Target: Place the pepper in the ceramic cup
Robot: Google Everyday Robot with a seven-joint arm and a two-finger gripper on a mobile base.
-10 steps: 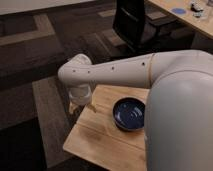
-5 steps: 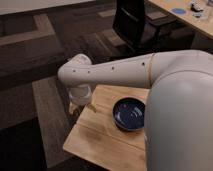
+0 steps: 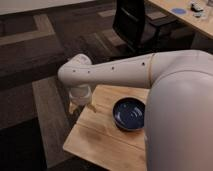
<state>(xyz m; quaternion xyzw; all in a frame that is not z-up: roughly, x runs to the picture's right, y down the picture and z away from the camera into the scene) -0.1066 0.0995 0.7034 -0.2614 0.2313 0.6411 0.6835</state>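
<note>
My gripper [image 3: 83, 106] hangs below the white wrist at the far left corner of the wooden table [image 3: 102, 137], pointing down. Its two tan fingertips [image 3: 91, 106] stand apart, and I see nothing between them, so it is open. The pepper is out of view. The ceramic cup does not show either; my forearm [image 3: 115, 72] and wrist cover the table's far left corner, and whatever sits there is hidden.
A wide dark blue bowl [image 3: 129, 113] sits on the table just right of the gripper. My white body [image 3: 180, 125] fills the right side. A black office chair [image 3: 135, 22] and a desk [image 3: 190, 15] stand at the back on dark carpet.
</note>
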